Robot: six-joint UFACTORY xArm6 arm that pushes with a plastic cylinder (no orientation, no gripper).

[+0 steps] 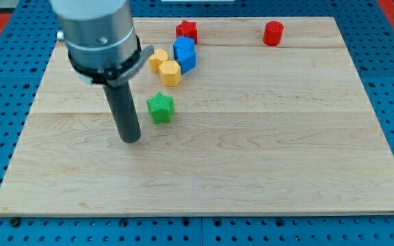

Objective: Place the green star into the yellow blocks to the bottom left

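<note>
The green star lies on the wooden board, left of its middle. Two yellow blocks sit above it near the view's top: a yellow hexagon-like block and a second yellow block, partly behind the arm's body. My tip rests on the board to the lower left of the green star, a short gap apart from it.
Two blue blocks stand stacked close together right of the yellow blocks. A red star lies above them. A red cylinder-like block sits at the top right. Blue pegboard surrounds the board.
</note>
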